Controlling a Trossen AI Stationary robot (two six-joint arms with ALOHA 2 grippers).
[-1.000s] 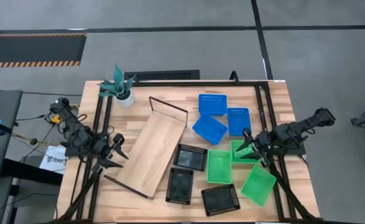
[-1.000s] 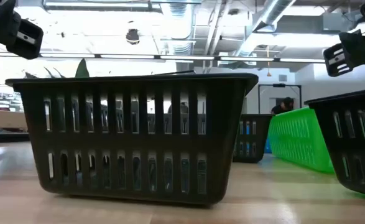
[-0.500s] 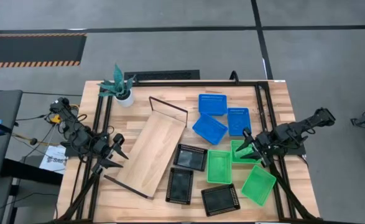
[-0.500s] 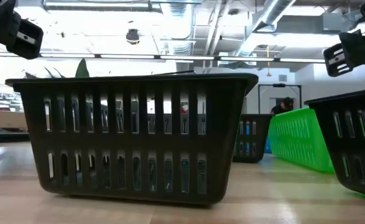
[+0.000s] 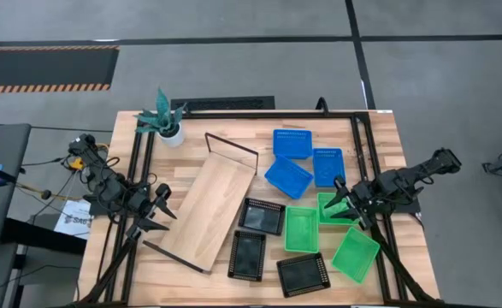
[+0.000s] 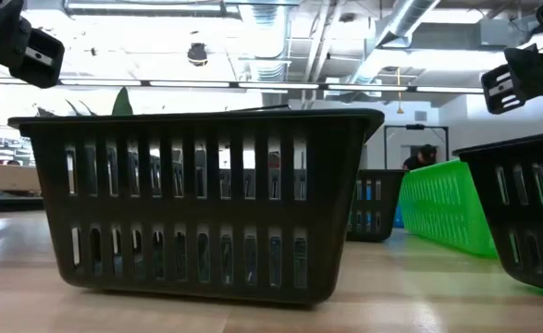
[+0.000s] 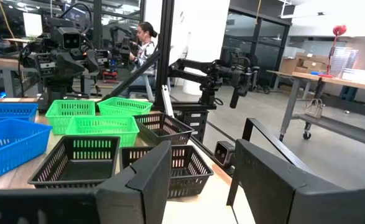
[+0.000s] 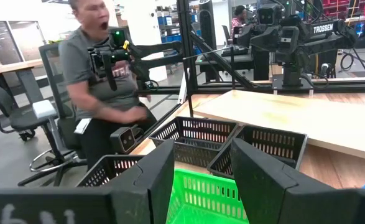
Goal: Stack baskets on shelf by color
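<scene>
Nine baskets lie loose right of the shelf (image 5: 204, 213) from above: blue (image 5: 288, 176) farthest back, black (image 5: 261, 216) beside it, green (image 5: 301, 228) beyond. Left gripper (image 5: 167, 214) hovers at the shelf's left edge, right gripper (image 5: 336, 198) over green baskets. Wrist views show both grippers' fingers parted, holding nothing.

Even, bright overhead light fills every view; shadows on the table (image 5: 379, 128) are soft. Ceiling lights (image 6: 160, 42) glare white in the low view, leaving the near black basket (image 6: 197, 199) backlit and dark
</scene>
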